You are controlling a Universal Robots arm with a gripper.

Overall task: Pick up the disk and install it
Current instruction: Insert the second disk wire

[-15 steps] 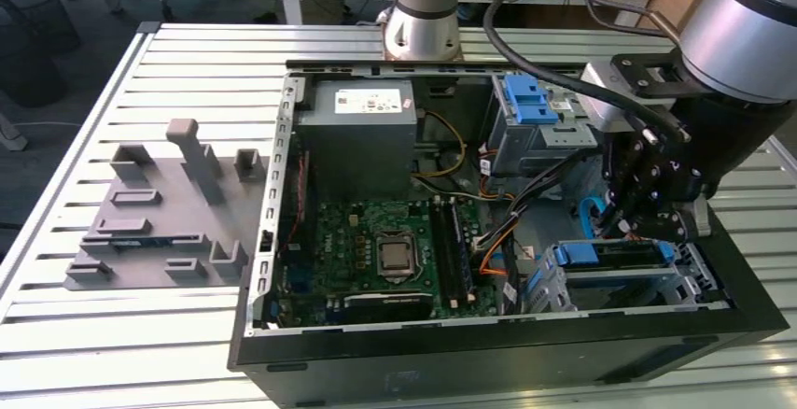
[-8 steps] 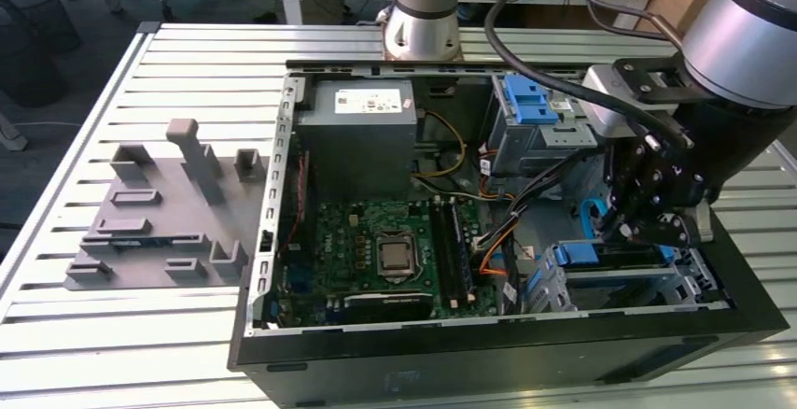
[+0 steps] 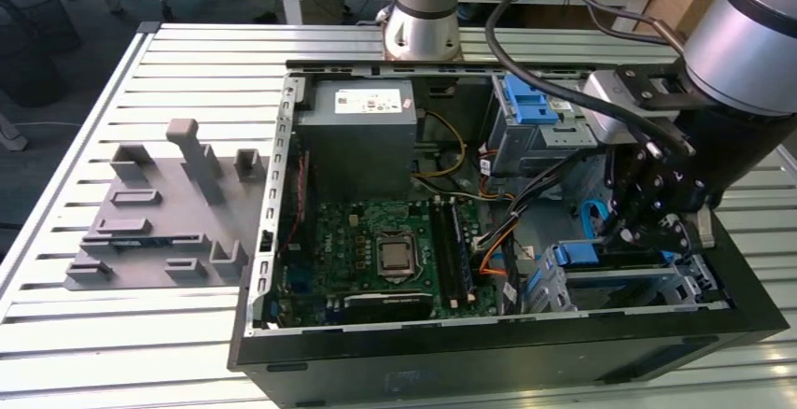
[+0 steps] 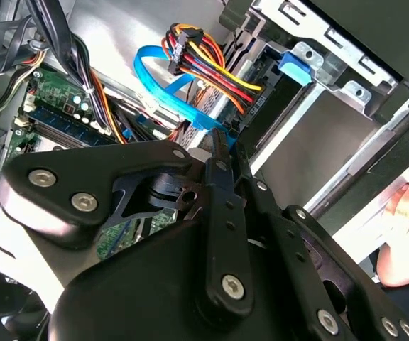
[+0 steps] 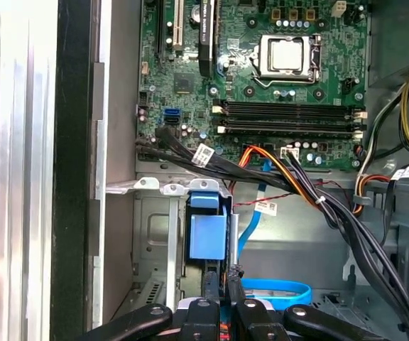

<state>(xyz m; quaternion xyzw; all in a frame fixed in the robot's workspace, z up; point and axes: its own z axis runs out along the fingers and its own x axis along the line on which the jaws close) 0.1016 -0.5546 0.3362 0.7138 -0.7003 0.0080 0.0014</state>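
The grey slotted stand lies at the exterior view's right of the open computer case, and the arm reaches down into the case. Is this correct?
Not quite. In the exterior view the stand lies at that view's left of the case, not its right. The arm does reach down into the case.

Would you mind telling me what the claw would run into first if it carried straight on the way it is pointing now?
Probably the blue plastic bracket in the drive bay: in the first wrist view it lies directly ahead of the claw. How far apart they are is hard to judge, and a blue cable loops close beside that line.
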